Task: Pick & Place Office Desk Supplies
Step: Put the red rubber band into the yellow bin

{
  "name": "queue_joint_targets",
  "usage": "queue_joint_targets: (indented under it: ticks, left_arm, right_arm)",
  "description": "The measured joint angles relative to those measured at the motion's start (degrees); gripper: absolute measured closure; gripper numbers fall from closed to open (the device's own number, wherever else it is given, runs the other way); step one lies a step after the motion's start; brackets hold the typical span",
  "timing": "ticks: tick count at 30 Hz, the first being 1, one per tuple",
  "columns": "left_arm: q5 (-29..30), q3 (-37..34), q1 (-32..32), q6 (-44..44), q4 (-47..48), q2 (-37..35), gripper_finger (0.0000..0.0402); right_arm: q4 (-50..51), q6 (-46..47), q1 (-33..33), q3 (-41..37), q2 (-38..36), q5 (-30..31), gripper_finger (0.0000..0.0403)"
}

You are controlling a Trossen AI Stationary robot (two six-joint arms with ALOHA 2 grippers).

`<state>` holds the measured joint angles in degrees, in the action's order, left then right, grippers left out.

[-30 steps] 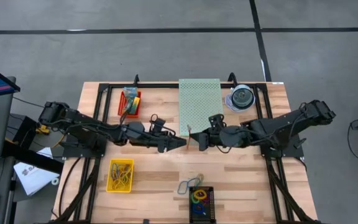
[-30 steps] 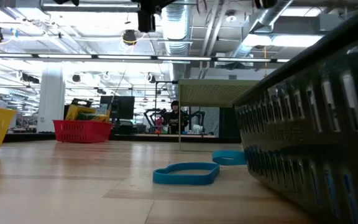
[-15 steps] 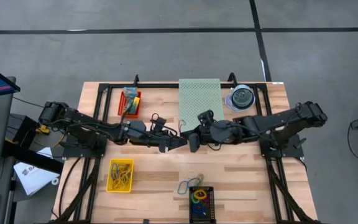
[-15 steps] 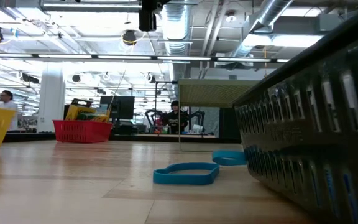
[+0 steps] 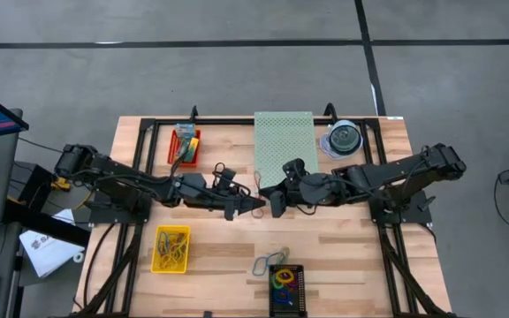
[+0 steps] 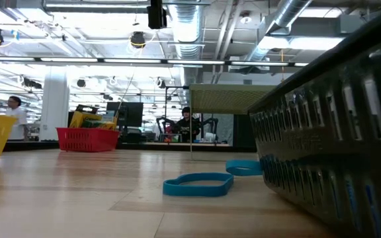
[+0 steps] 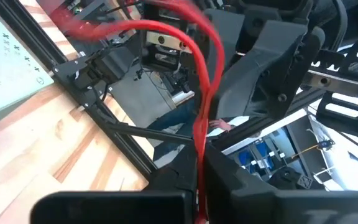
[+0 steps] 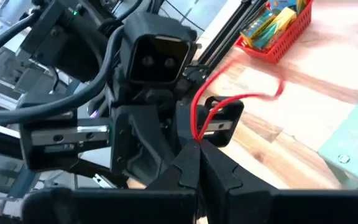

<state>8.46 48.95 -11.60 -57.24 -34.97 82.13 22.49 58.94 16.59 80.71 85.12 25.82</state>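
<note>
So both arms meet mid-desk (image 5: 325, 238), just in front of the green board (image 5: 283, 141), with a red band (image 7: 199, 81) strung between them. It's a thin rubber loop: basically weightless, floppy and stretchy, so I'd guess it sags or snaps back if one side lets go. Best hold is a pinch on a single strand, which looks like what's going on here. In the left wrist view the left gripper (image 5: 256, 203) is closed on one end of the band. In the right wrist view the right gripper (image 5: 272, 206) is closed on the other end, strand running right into the fingertips. Looks like a handover. More bands sit in the yellow bin (image 5: 170, 250) and black tray (image 5: 285, 287), crayon boxes in the red basket (image 5: 184, 146)
</note>
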Motion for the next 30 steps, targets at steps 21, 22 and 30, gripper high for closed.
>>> queue_joint_targets:
  ticks: [21,22,30]
  left_arm:
    - [-2.9,0.0,-16.1,-12.3,29.4,-14.9,0.0401]
    - [-2.9,-0.1,-18.0,-14.2,32.1,-16.5,0.0401]
    - [1.6,0.0,-32.8,-35.0,55.1,-25.7,0.0401]
  right_arm:
    - [3.2,0.0,0.2,0.0,0.0,-0.3,0.0182]
    - [3.4,0.0,0.2,0.0,0.0,-0.3,0.0181]
    - [4.2,0.2,0.3,0.0,0.0,-0.5,0.0191]
